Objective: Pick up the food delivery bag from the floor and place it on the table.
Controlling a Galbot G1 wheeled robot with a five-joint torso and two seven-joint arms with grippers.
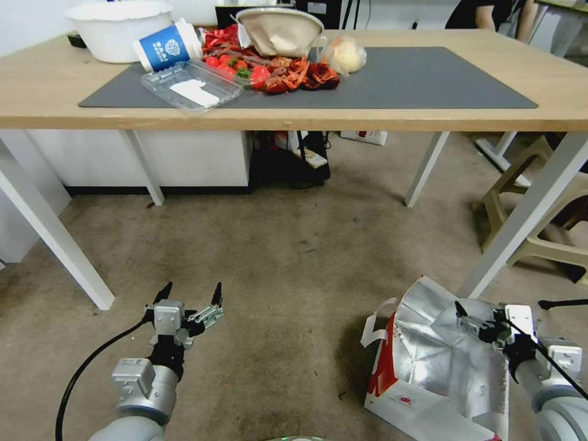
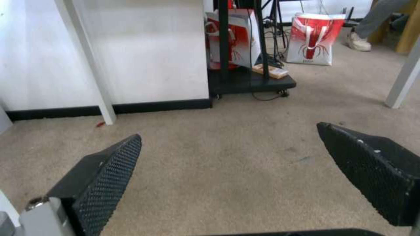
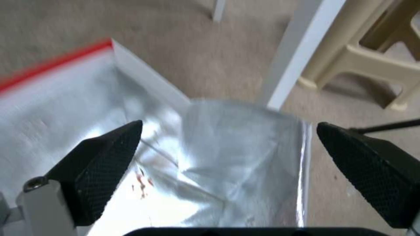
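Right claw spread wide over the delivery bag on the floor, near right.
To grip well, I'd close on the foil rim or a strap; left claw hangs released, near left, counter far.

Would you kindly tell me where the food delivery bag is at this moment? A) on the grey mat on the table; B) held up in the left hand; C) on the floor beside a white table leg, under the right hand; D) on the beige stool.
C: the food delivery bag rests on the floor, with the open right hand over its foil lining; the open left hand holds nothing.
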